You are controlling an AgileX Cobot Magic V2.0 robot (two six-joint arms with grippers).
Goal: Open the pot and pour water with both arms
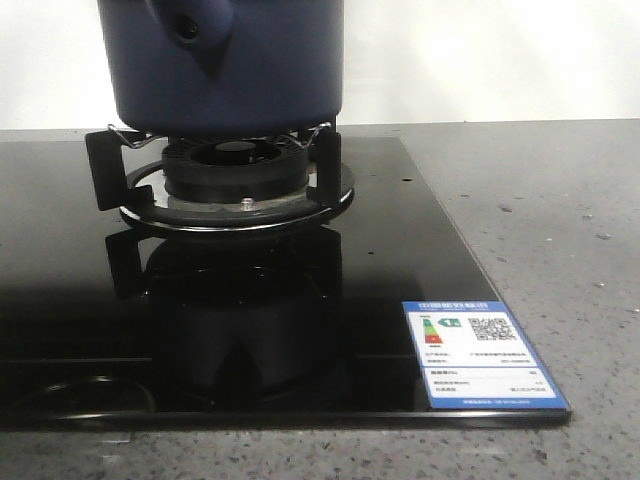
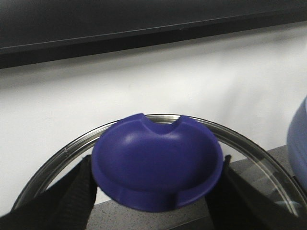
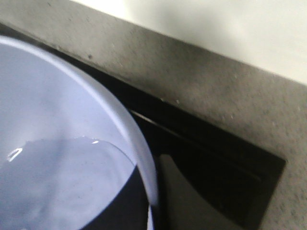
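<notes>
On the burner grate [image 1: 215,170] near the cooktop's [image 1: 400,250] back edge, we are seeing the pot [image 1: 225,65] sitting upright, axis vertical, its holed side stub [image 1: 190,28] pointing toward us and slightly left. At the left wrist, our left gripper [image 2: 156,191] is clamping the blue knob [image 2: 157,163] of the glass lid [image 2: 62,153], held clear. At the right wrist, we are looking into a pale bowl [image 3: 72,120] of water [image 3: 57,187]; the jaws are pinching its rim. Tilting it too far risks spilling onto the cooktop.
</notes>
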